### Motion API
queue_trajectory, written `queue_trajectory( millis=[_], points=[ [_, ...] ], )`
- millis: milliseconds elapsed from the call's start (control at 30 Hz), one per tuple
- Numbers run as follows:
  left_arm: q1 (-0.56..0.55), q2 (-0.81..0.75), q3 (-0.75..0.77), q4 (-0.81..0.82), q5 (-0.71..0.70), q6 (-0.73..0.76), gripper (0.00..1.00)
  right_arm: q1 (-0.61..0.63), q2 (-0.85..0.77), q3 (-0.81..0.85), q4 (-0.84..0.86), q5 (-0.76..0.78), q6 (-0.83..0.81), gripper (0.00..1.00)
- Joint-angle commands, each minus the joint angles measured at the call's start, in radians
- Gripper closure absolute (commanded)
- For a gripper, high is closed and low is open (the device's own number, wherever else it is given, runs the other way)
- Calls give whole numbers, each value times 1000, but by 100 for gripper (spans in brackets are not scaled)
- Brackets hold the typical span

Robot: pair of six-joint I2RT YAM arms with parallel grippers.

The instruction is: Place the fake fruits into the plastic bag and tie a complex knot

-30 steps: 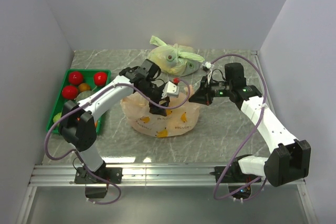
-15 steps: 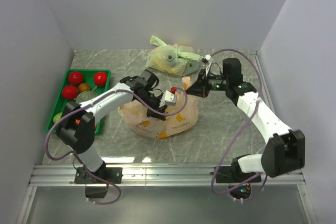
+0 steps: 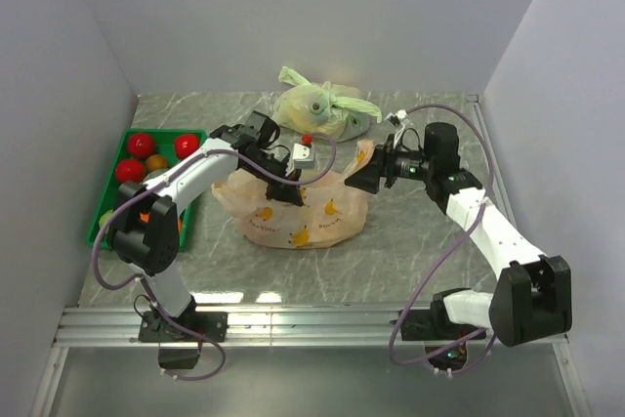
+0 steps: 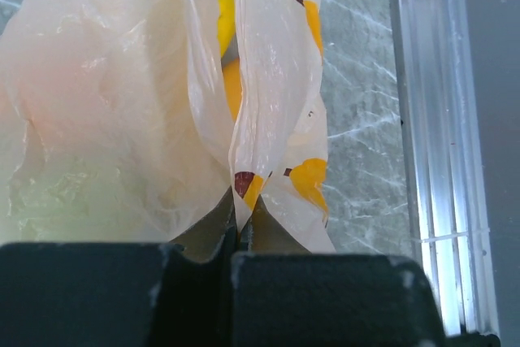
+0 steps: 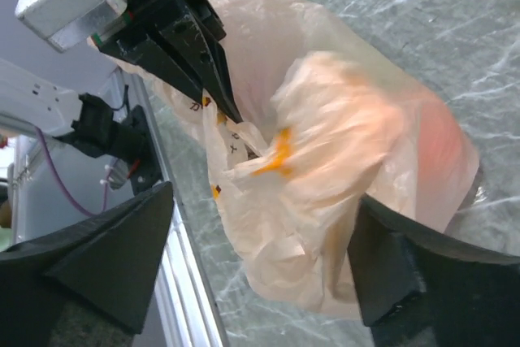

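The peach-orange plastic bag [image 3: 298, 214] with banana prints lies mid-table, with fake fruits showing yellow and orange [image 4: 232, 91] through its film. My left gripper [image 3: 281, 183] is shut on a fold of the bag's upper film [image 4: 244, 184]. My right gripper [image 3: 363, 175] stands wide open at the bag's right end. A loose bunch of bag film [image 5: 325, 160] hangs between its fingers [image 5: 110, 262], touching neither clearly. My left gripper's fingers [image 5: 191, 46] show in the right wrist view, pinching the bag. The knot does not show in any view.
A green tray [image 3: 109, 192] at the left holds red fruits [image 3: 140, 144] and other fruits. A knotted pale green bag [image 3: 317, 112] lies behind the peach bag. The aluminium rail [image 3: 312, 321] runs along the near edge, and grey walls close in both sides.
My right gripper has opened and let go of the bag's film. My left gripper shut on the bag and has barely moved.
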Motion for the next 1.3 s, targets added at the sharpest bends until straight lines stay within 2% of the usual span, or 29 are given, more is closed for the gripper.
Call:
queue_trajectory(
  millis=[0, 133, 267, 433, 533, 567, 633, 733, 867, 1000, 1067, 1267],
  points=[
    [-5, 17, 40, -19, 72, 0, 99, 0, -35, -42, 88, 18, 33, 6],
    [-5, 14, 26, 1, 75, -15, 100, -9, -8, -102, 172, 102, -2, 5],
    [-5, 14, 17, 16, 74, -29, 99, -60, -15, -157, 318, 54, 97, 3],
    [-5, 17, 20, 3, 72, -26, 99, -143, -17, -45, 162, 26, 49, 2],
    [-5, 14, 22, 10, 72, -35, 100, -232, -5, 55, 96, -70, 47, 2],
    [-4, 12, 20, 13, 74, -38, 99, -236, -8, 87, 51, -86, -11, 2],
    [-2, 11, 20, 26, 75, -49, 100, -236, -31, 79, 5, -127, -40, 2],
    [-1, 9, 22, 33, 77, -47, 100, -230, -60, -23, 40, -157, -17, 2],
    [-2, 11, 32, 30, 72, -38, 99, -218, -78, -204, 206, -117, 4, 1],
    [-1, 23, 45, 21, 69, -35, 100, -213, -32, -276, 423, -104, 76, 1],
    [-2, 31, 49, 21, 68, -43, 99, -161, -11, -301, 589, -114, 168, 1],
    [-1, 49, 75, 21, 72, -56, 100, 6, 27, -327, 778, -77, 226, 1]
  ],
)
